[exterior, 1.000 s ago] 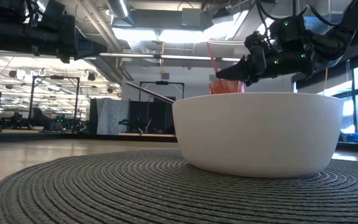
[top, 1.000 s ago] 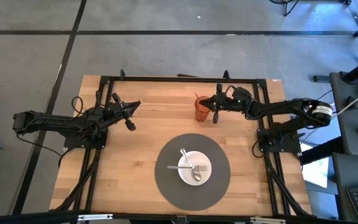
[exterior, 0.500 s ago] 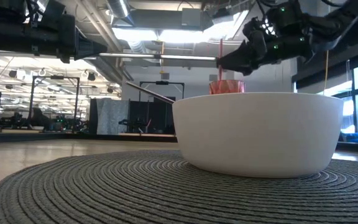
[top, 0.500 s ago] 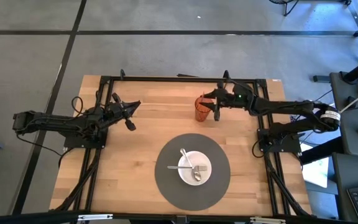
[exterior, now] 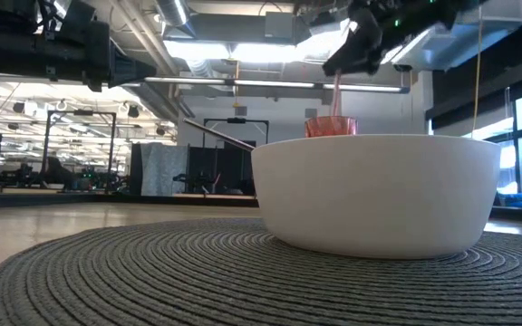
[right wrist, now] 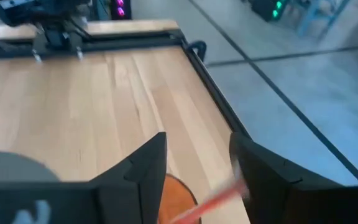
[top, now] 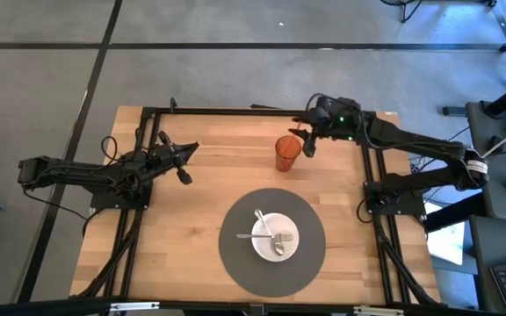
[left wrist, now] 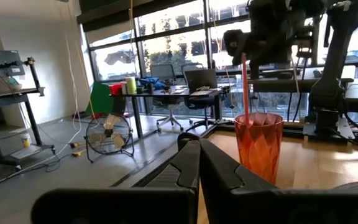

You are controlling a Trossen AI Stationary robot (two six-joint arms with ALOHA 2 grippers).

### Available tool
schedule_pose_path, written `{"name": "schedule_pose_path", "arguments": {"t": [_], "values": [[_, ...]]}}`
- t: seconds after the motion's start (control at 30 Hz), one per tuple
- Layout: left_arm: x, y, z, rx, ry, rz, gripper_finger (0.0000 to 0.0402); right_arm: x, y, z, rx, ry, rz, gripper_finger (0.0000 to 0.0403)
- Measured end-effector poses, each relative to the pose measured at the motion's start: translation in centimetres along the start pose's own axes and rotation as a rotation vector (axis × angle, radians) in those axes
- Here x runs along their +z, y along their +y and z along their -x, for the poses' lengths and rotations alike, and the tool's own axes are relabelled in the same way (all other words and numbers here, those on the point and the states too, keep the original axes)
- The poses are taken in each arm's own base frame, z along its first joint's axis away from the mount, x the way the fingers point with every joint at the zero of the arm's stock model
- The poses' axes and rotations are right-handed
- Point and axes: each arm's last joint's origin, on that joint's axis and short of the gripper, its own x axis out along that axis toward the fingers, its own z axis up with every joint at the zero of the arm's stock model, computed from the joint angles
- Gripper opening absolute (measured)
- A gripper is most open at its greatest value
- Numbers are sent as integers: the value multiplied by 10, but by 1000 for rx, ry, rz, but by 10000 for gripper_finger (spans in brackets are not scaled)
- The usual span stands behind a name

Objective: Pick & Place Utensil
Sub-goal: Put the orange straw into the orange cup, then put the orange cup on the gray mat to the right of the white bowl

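Observation:
An orange faceted cup (top: 288,154) stands on the wooden table, far of the middle. A thin red stick-like utensil (left wrist: 245,87) stands in it, nearly upright, leaning on the rim. My right gripper (top: 307,140) hovers open just above the cup, its fingers (right wrist: 148,162) on either side of the stick's top end (right wrist: 211,200). My left gripper (top: 189,151) waits shut at the table's left, pointing toward the cup (left wrist: 258,149) and holding nothing. My right gripper is open about the red stick's top end (exterior: 337,86), coming from above and from the table's right. Blur hides whether a finger touches the stick. The stick's lower end rests inside the cup.
A white bowl (top: 256,242) with a fork (top: 262,223) and a spoon (top: 278,247) sits on a round grey placemat (top: 235,263) near the table's front. Black frame rails (top: 253,111) run along the table's far edge and sides.
My right gripper has opened, risen above the cup, drifted toward the table's far edge and tipped further downward. The red stick has stayed in the cup, swinging from a lean to nearly upright.

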Motion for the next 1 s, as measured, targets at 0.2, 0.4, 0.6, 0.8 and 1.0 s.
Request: {"name": "schedule_pose_path", "arguments": {"t": [0.2, 0.4, 0.6, 0.8, 1.0], "values": [[0, 0, 0, -1, 0, 1, 3, 26, 18, 23, -26, 65, 97, 174], [0, 0, 0, -1, 0, 6, 3, 33, 48, 38, 104, 37, 245, 174], [0, 0, 0, 0, 0, 8, 3, 20, 58, 31, 123, 165, 263, 174], [0, 0, 0, -1, 0, 14, 3, 6, 64, 9, 166, 292, 317, 174], [0, 0, 0, 1, 0, 9, 3, -9, 71, -20, 187, 405, 341, 174]]}}
